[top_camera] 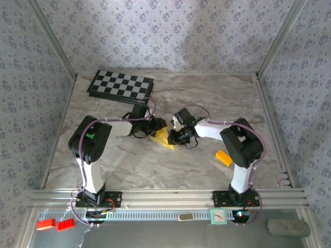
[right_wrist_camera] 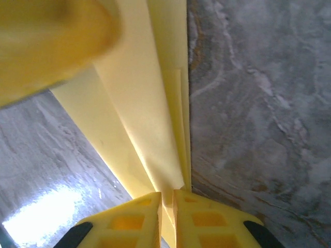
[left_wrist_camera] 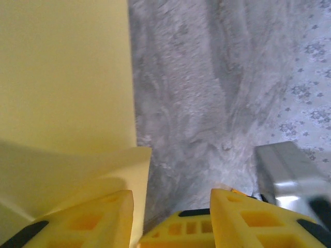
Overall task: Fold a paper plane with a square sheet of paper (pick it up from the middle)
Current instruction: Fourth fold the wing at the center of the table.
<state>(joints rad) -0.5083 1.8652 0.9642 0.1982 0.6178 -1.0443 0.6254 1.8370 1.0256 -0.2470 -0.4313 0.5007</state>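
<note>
Currently right fingers (right_wrist_camera: pixel 155 206) pinch the folded yellow paper (right_wrist_camera: pixel 150 103) shut at one end; left fingers (left_wrist_camera: pixel 103 217) gape beside it, empty. Risk: a one-sided tug could skew the crease or tear it.

Paper (right_wrist_camera: pixel 139 93) matt, thin, creased; table (right_wrist_camera: pixel 258 129) glossy marble-look; fingers (right_wrist_camera: pixel 207 227) yellow moulded plastic.

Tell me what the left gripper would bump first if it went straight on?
Probably the right gripper; the left gripper is open, and the yellow paper lies beside its line. Depth is unclear.
</note>
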